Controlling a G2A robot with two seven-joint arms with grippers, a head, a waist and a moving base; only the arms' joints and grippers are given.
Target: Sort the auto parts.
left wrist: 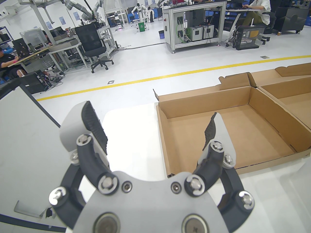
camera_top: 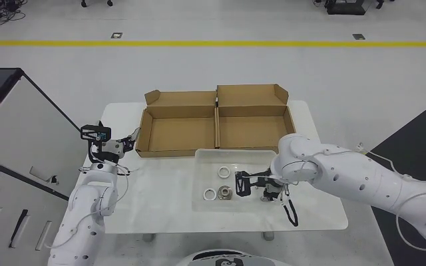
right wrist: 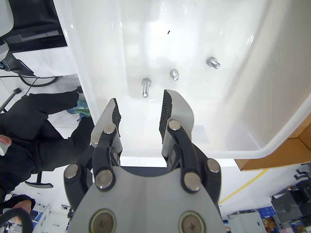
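The right gripper [right wrist: 140, 98] is hanging low inside the white plastic tray [camera_top: 200, 159], its jaws standing apart with nothing between them. Just beyond its fingertips three small silver hex bolts are lying on the tray floor: the nearest bolt [right wrist: 145, 87] is pointing its shank toward the jaws, the middle bolt [right wrist: 174, 74] and the outer bolt [right wrist: 213, 62] are sitting a little farther on, all apart from one another. Across an open stretch of glossy floor, at the tray's other end, a flanged metal hub [camera_top: 226, 193] is resting just beside a plain metal ring [camera_top: 210, 194], and a second ring [camera_top: 224, 171] is lying nearer the boxes. The tray is sitting on the white table [camera_top: 160, 199], its far rim close against two open cardboard boxes. The left gripper [left wrist: 150, 110] is hovering over the table's left edge, jaws spread wide and holding nothing, pointing level toward the table's far edge, past the left side of the left box [left wrist: 218, 132]. The right box [camera_top: 253, 130] is adjoining it side by side, and both are showing bare brown floors with upright flaps along the table's far edge.
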